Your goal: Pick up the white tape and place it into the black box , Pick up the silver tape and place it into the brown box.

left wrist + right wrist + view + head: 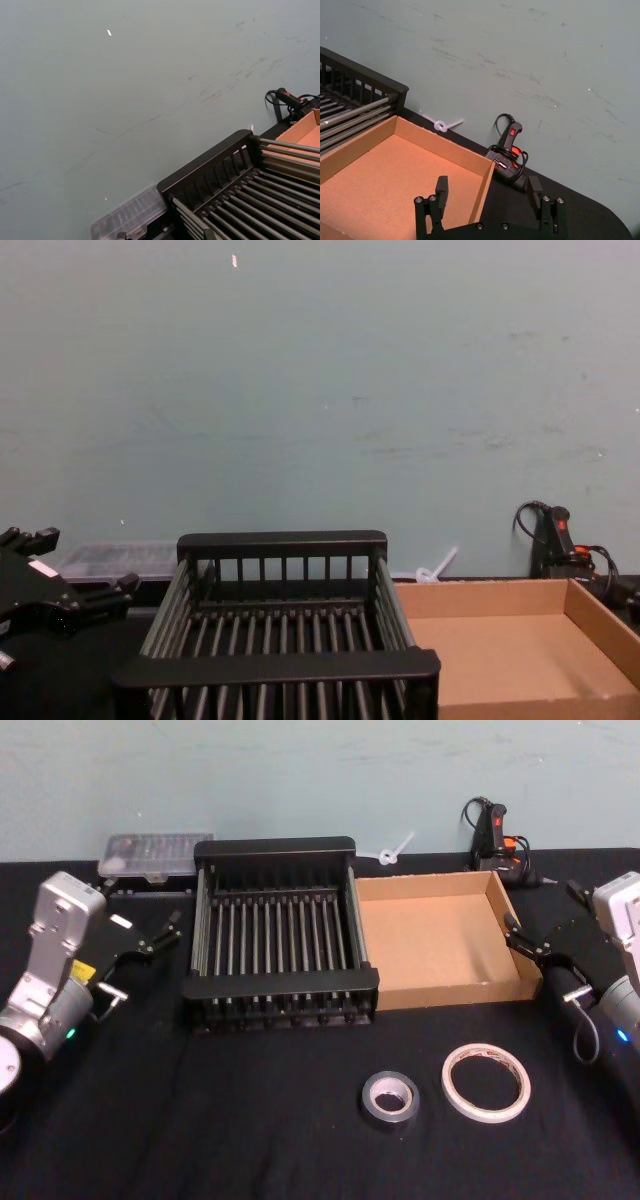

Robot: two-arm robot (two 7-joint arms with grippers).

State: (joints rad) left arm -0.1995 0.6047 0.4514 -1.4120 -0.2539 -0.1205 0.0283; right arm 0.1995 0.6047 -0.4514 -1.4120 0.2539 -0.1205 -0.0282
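The white tape [486,1082], a thin wide ring, lies flat on the black cloth at the front right. Just left of it sits the smaller silver tape [390,1100]. Behind them the black box [275,850] stands empty mid-table, its far rim also showing in the left wrist view [210,162]. The brown box [505,910] touches its right side and is empty as well. My left gripper [165,935] hovers open left of the black box. At the brown box's right wall my right gripper [516,938] is open, fingers [442,189] spread over that box's corner.
A clear plastic case [155,855] lies at the back left. A black and orange glue gun [495,835] and a white tie [395,850] rest by the wall behind the boxes. Black cloth covers the table to its front edge.
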